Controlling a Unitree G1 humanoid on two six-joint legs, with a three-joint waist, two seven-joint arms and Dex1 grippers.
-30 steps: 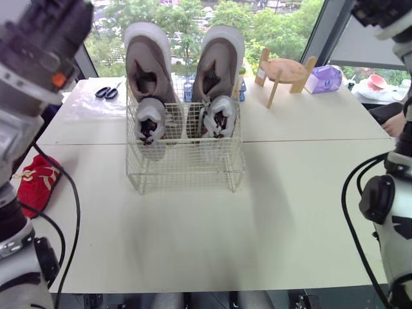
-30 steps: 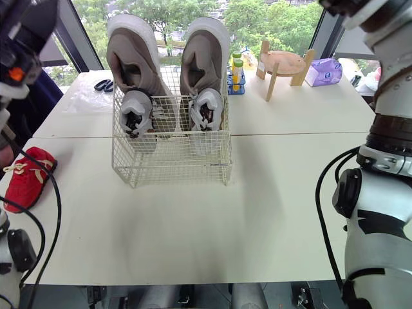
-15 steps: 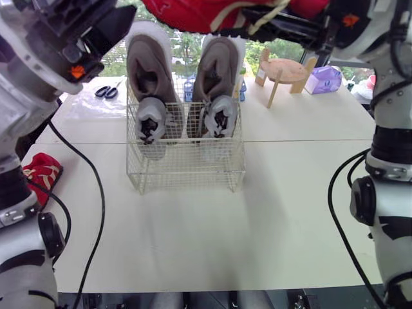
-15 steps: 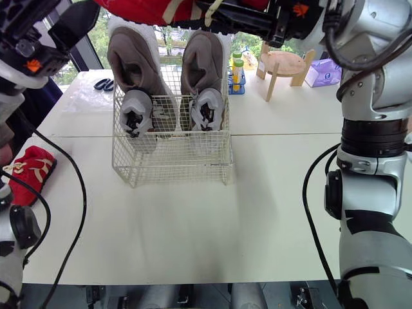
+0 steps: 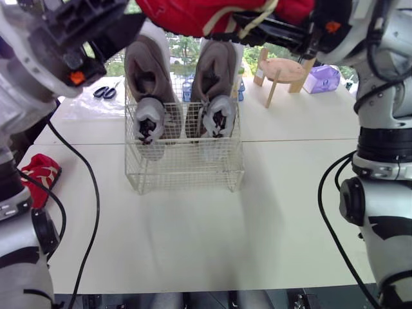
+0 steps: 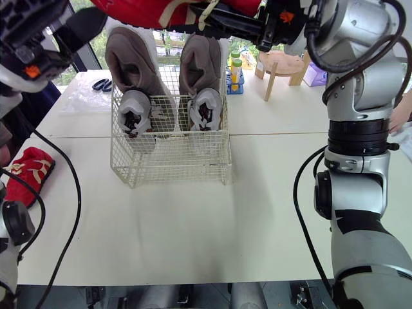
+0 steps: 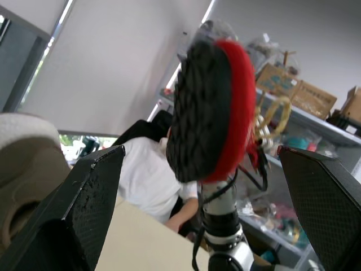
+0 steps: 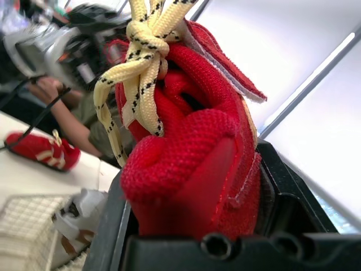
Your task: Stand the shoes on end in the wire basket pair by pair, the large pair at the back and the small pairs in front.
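R claw (image 8: 194,186) was clamped on the red knit shoe w/ yellow laces (image 5: 187,16), held high above the white wire basket (image 5: 183,174) — prob. to clear the tall taupe pair (image 5: 145,64) standing at the back. L claw (image 7: 203,152) was spread wide, facing the shoe's black sole, likely ready to steady or take it. Small grey pair (image 5: 149,116) stood just in front of the taupe ones; the basket's front strip looked free for the reds. The 2nd red shoe (image 5: 40,174) lay by the white table's (image 5: 193,232) left edge — well apart from the basket.

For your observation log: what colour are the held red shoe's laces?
Cream-yellow laces with dark flecks; right wrist view shows them best.
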